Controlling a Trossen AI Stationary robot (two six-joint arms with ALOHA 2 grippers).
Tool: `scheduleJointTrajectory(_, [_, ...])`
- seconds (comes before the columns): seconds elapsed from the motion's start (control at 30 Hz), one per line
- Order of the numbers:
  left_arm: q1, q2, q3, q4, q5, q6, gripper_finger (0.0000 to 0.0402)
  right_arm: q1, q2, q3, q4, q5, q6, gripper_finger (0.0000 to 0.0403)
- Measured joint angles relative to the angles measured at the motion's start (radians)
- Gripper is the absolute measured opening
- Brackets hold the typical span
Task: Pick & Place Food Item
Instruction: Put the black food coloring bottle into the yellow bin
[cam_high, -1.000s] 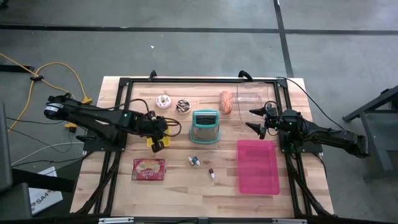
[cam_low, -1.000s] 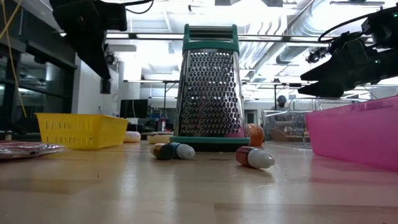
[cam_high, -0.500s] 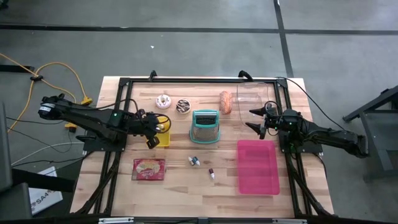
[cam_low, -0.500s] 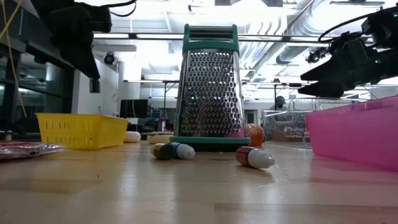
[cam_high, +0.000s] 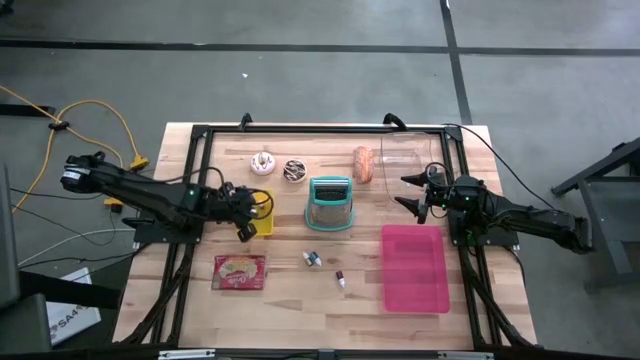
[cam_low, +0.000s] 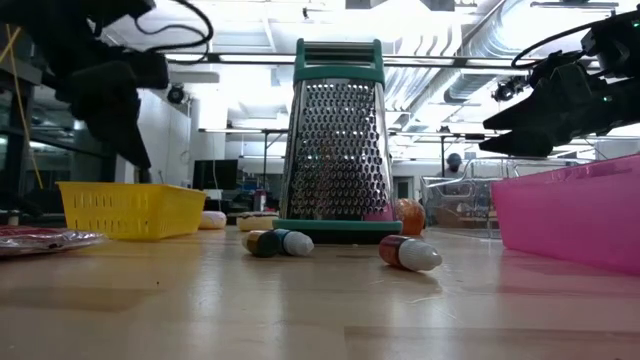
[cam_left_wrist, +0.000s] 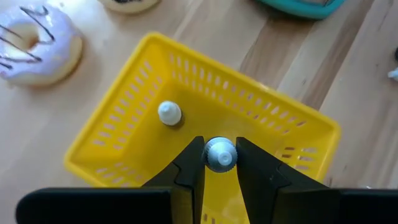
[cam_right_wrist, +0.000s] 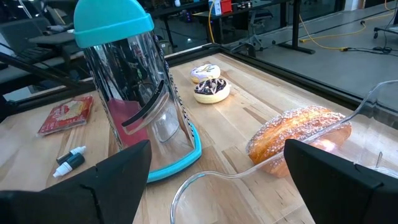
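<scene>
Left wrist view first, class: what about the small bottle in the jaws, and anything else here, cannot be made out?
- Small bottle, left wrist view: only its white cap shows; the jaws hide its body.
- Second bottle in the yellow basket: only its cap shows.
- Left gripper, high view: too small to show what it holds.
- Red packet, high view: print too small.

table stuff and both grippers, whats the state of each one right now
left gripper: shut on a small white-capped bottle, above the yellow basket
yellow basket: upright, holds another small bottle
right gripper: open, empty, off the table
grater: standing upright
pink bin: looks empty
clear container: lying on its side
three small bottles: lying down on the table
</scene>
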Motion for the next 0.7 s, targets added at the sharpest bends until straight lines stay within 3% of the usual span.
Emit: scheduleJointTrajectory(0.7, [-0.025, 0.134, -0.050, 0.082, 0.036, -0.042, 0.0071, 0.000, 0.000, 0.000, 0.000, 0.000, 0.000, 0.0357])
